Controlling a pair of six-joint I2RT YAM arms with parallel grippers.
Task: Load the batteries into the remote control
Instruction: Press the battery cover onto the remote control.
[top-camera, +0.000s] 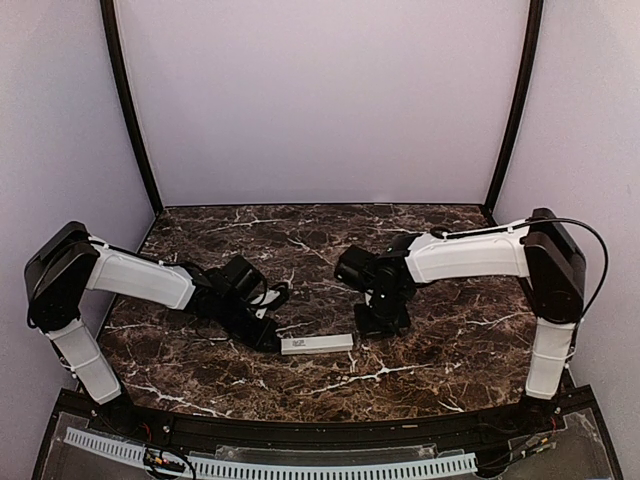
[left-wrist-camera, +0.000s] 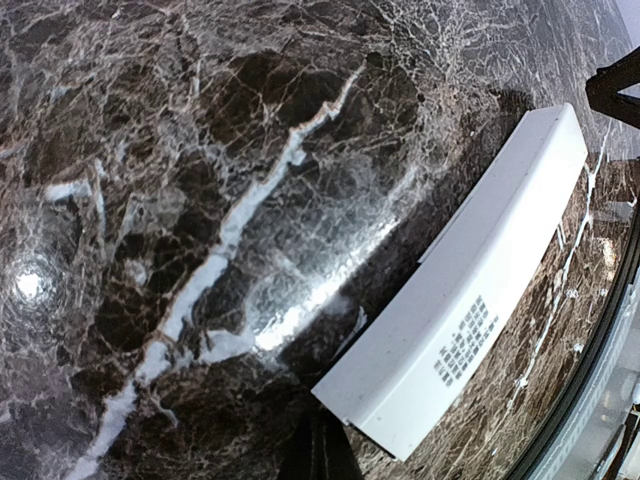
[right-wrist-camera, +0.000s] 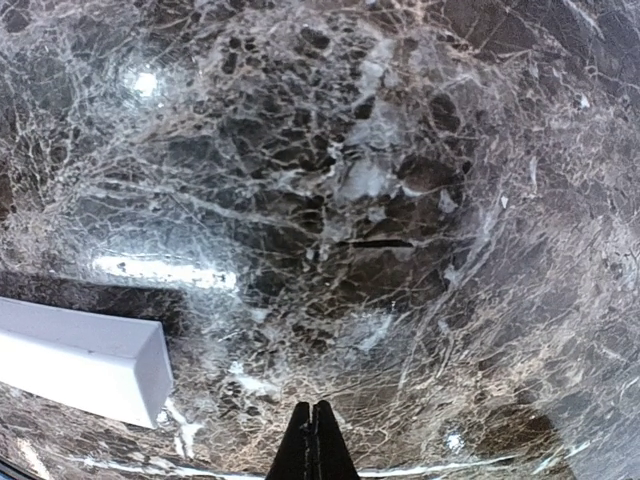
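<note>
The remote control (top-camera: 316, 343) is a slim white bar lying flat on the marble table, near the front middle. Its upper face shows small grey print near its left end. In the left wrist view the remote (left-wrist-camera: 470, 290) lies just right of my left gripper (left-wrist-camera: 322, 445), which is shut and empty at the bar's left end (top-camera: 268, 338). In the right wrist view the remote's right end (right-wrist-camera: 90, 362) lies left of my right gripper (right-wrist-camera: 313, 412), which is shut and empty, low over the table (top-camera: 382, 322). No batteries are in view.
The dark marble table (top-camera: 440, 340) ends in a black front rim (top-camera: 330, 432). Pale walls close in the back and both sides. A white toothed strip (top-camera: 300, 467) lies below the front rim.
</note>
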